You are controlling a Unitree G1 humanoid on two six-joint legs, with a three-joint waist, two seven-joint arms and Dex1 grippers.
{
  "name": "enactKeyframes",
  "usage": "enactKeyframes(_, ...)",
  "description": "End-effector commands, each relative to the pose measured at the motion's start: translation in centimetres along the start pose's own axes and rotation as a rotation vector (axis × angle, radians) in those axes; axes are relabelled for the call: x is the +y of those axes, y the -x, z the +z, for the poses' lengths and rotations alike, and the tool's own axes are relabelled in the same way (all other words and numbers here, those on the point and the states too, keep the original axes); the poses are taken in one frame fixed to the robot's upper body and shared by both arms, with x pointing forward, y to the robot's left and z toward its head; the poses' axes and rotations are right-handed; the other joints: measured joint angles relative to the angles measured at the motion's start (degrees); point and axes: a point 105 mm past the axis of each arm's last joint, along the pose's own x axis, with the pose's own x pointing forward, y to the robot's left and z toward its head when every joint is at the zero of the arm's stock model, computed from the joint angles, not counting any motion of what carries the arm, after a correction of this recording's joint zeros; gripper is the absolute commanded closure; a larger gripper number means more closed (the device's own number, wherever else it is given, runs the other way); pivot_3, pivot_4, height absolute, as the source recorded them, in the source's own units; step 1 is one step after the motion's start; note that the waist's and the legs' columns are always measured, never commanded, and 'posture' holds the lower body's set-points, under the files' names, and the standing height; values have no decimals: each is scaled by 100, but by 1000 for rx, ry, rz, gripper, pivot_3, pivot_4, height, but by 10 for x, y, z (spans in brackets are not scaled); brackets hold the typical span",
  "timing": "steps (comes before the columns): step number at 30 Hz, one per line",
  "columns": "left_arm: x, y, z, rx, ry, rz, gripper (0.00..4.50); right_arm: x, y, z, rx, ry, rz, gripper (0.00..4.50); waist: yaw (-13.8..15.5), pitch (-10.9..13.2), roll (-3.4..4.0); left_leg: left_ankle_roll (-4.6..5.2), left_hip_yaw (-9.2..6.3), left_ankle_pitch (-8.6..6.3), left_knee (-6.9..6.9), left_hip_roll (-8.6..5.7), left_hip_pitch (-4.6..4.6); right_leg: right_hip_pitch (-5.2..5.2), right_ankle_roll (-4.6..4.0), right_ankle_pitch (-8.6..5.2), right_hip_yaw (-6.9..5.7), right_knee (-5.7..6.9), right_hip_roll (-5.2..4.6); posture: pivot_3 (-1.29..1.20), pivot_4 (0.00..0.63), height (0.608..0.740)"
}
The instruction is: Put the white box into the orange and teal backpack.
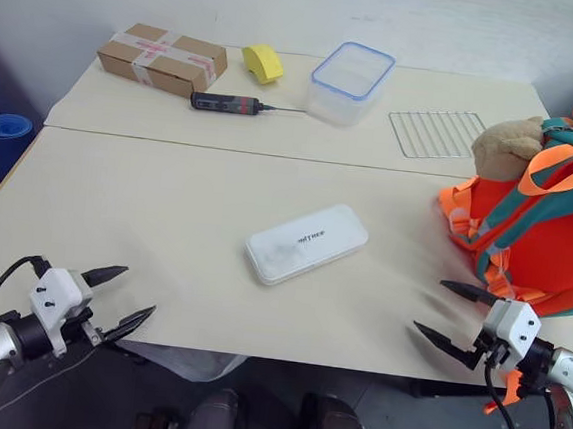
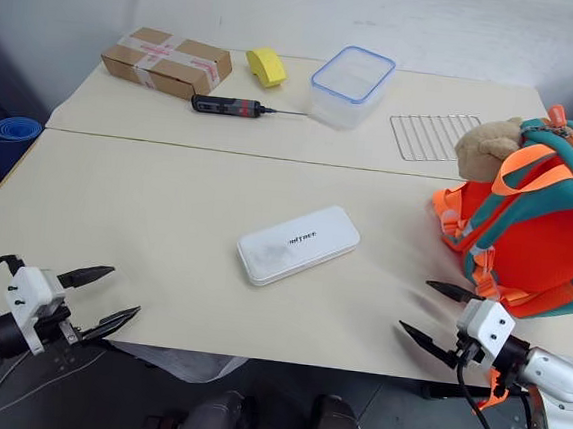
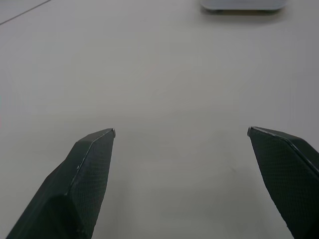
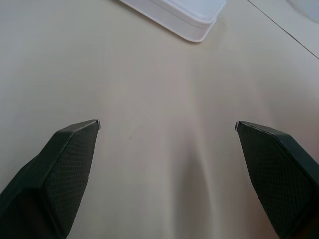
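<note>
The white box (image 1: 306,242) lies flat in the middle of the near table, small dark lettering on its lid. At the right edge of the table stands the orange and teal backpack (image 1: 545,225), a tan plush bear (image 1: 506,145) at its top. My left gripper (image 1: 131,296) hangs open over the table's near left edge, well short of the box. My right gripper (image 1: 444,311) is open at the near right edge, just in front of the backpack. An edge of the box (image 3: 242,5) is seen far ahead between the left fingers, and a corner of the box (image 4: 179,15) ahead of the right fingers.
On the far table lie a brown taped cardboard box (image 1: 162,58), a yellow object (image 1: 263,62), a black screwdriver-like tool (image 1: 231,103), a clear blue-rimmed container (image 1: 350,81) and a wire rack (image 1: 435,132). A blue roll (image 1: 1,131) sits on the floor at the left.
</note>
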Motion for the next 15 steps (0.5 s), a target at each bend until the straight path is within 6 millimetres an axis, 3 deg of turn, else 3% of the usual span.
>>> enactKeyframes(1,2,-2,8,-32,-2,-5,0,-11,3,12,-31,40,-19,30,-1,0,0,0,0,0,0,0,0,0,0,0,0,0,0,0,150,740)
enactKeyframes(5,-4,-7,19,-44,55,-56,0,-20,-4,22,-91,-84,-55,30,-2,0,0,0,0,1,0,0,0,0,0,0,-1,5,1,0,150,740)
enactKeyframes(7,-7,-13,30,-71,107,-71,405,-25,-17,38,-140,-139,-21,0,-18,0,1,1,0,1,1,0,0,0,0,0,0,6,0,0,150,740)
enactKeyframes(11,-17,-43,36,-42,68,-64,1530,-56,-63,40,-49,6,-38,926,-93,1,3,-4,1,12,9,-1,8,4,1,1,5,13,0,0,150,740)
enactKeyframes(15,-26,-67,41,-37,91,-75,2858,-78,-95,36,13,22,-70,2357,-95,1,1,-19,-2,16,0,-2,11,-3,-8,-4,-2,34,6,0,150,740)
